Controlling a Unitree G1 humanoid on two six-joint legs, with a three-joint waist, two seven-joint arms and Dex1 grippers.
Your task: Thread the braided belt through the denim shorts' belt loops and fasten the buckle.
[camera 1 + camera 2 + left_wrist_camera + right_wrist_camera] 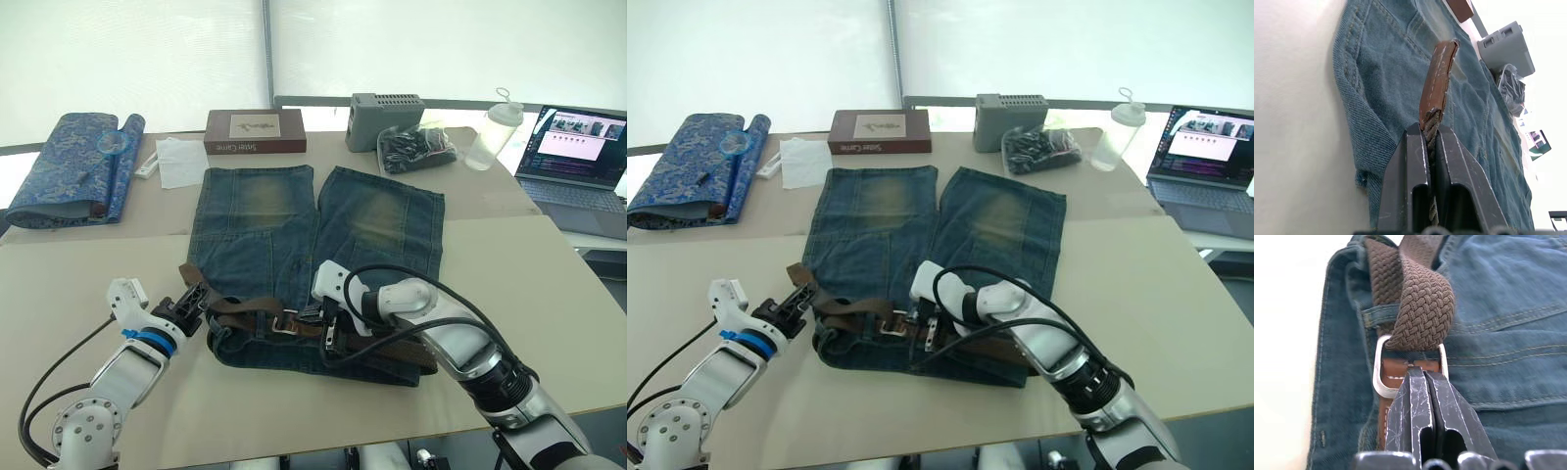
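Inspecting the denim shorts (294, 245): my left gripper (1431, 142) clamps the braided belt (1437, 83) tip; right gripper (1422, 377), fingers together, touches the buckle (1382, 377) at the waistband.

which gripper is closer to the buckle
Right. The right gripper is right at the buckle; the left gripper pinches the braided belt tip off beside the shorts.

1. I count one pair of denim shorts (318, 259) with two legs, on the bench (88, 323).
2. One braided belt (245, 311), one buckle (1382, 377).
3. Two belt loops (1378, 315) I can make out.
4. Two grippers: left gripper (194, 297), right gripper (315, 315).
5. One laptop (578, 162), one bottle (490, 132), one box (255, 130).
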